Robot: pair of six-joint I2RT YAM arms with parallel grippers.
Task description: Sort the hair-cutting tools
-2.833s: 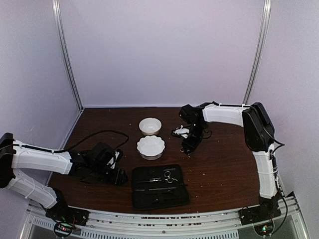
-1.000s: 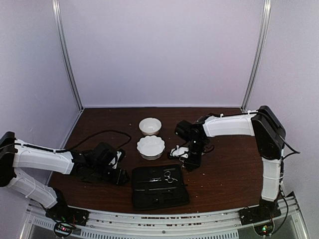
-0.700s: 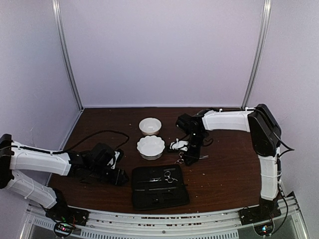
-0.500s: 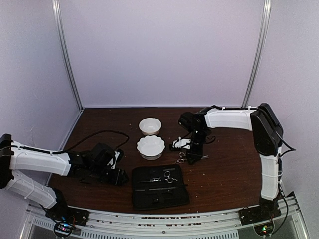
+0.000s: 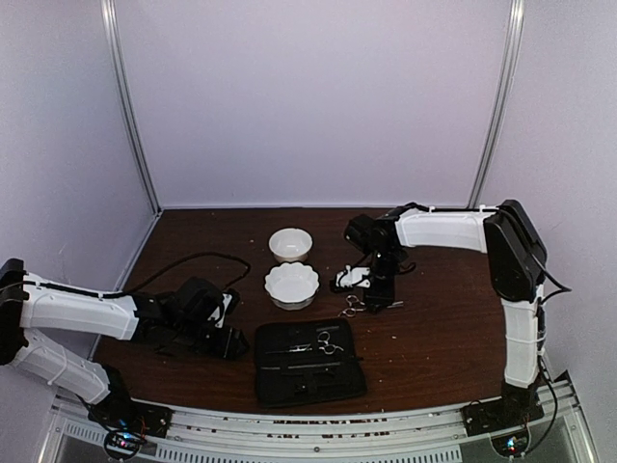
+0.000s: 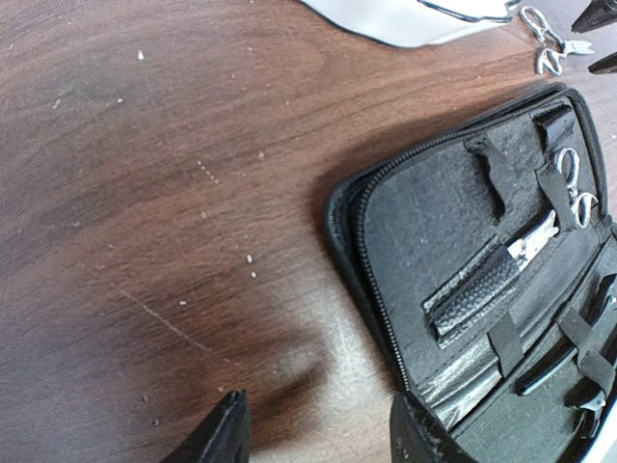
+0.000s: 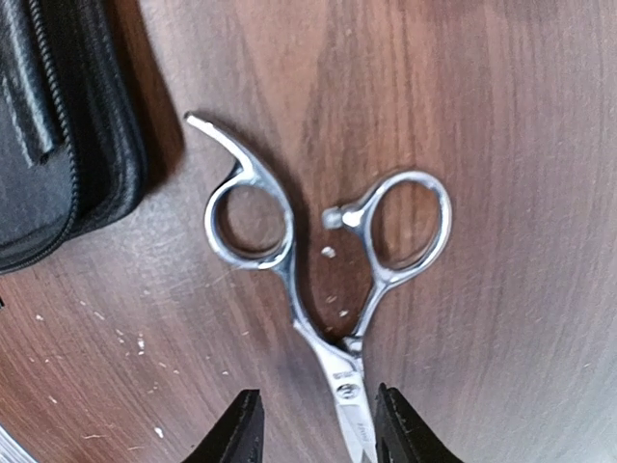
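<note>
One pair of silver scissors (image 7: 337,289) lies flat on the table just right of the open black case (image 7: 58,125); it also shows in the top view (image 5: 355,307). My right gripper (image 7: 318,429) is open, its fingers on either side of the blade without gripping it; in the top view it (image 5: 373,294) hovers just above the scissors. A second pair of scissors (image 6: 576,193) sits strapped in the case (image 6: 434,203), with thin black stick tools (image 6: 549,365) lower in it. My left gripper (image 6: 318,444) is open and empty at the case's left edge.
Two white bowls stand behind the case, a scalloped one (image 5: 291,284) and a plain one (image 5: 290,243) farther back. The scalloped bowl's edge (image 6: 405,14) shows in the left wrist view. My left arm's black cable (image 5: 188,260) arches above the table at left.
My right gripper came down beside the case's far right corner, let the scissors go onto the table and drew back a little. The left arm has barely moved.
</note>
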